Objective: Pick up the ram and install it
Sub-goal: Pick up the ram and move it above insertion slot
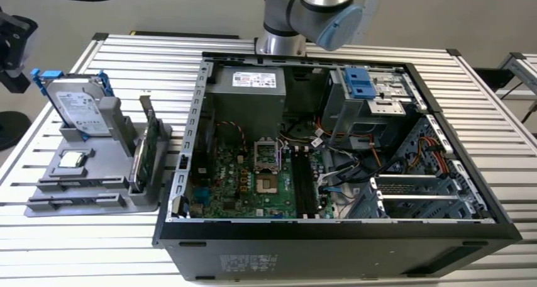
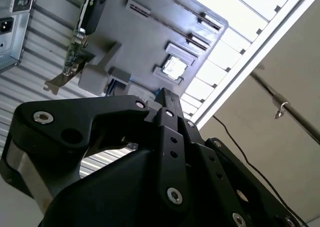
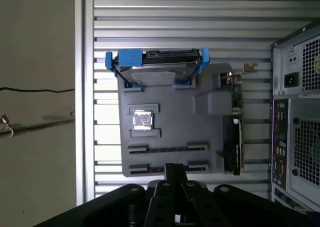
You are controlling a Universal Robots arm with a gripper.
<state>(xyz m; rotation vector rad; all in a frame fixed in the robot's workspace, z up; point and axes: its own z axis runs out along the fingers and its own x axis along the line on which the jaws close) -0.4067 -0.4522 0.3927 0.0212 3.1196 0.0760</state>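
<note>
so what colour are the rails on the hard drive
Blue. The rails sit on the silver hard drive, and the first wrist view shows them best.

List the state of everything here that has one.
Case, on its side, panel off.
Hard drive, upright in holder.
Green card, on edge in holder.
Chip, flat in holder.
Gripper, hovering over holder.

Arm (image 1: 310,13) cut by exterior view's top edge; hand (image 3: 175,169) base cropped.
</note>
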